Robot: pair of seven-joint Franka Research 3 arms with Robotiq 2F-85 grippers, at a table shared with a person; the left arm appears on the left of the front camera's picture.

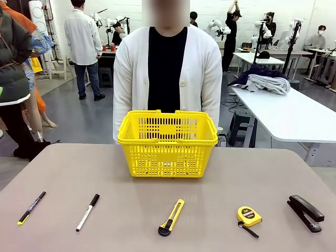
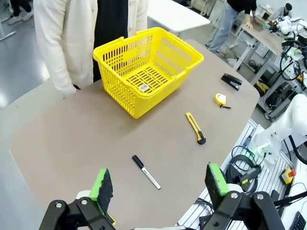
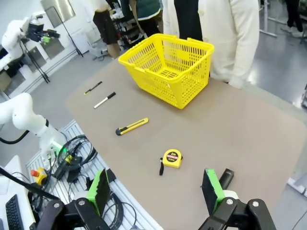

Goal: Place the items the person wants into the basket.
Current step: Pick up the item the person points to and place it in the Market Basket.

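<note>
The left gripper is hanging above the grey-brown table with its green-padded jaws spread wide, gripping nothing and touching nothing. Beyond its fingers, a white marker with a black cap is lying flat on the tabletop. The right gripper is likewise standing fully apart and empty, hovering over the table's near edge. A round yellow tape measure is lying beyond the gap, and a black stapler is peeking out just behind one finger.

A bright yellow plastic lattice basket is sitting at the far middle of the table, directly in front of the person in a white cardigan. Along the near side, a slim black pen with a yellow-green end is lying furthest to the robot's left. Next to it are lying the marker, a yellow-and-black utility knife in the middle, the tape measure, and the stapler furthest right, all well apart from one another.
</note>
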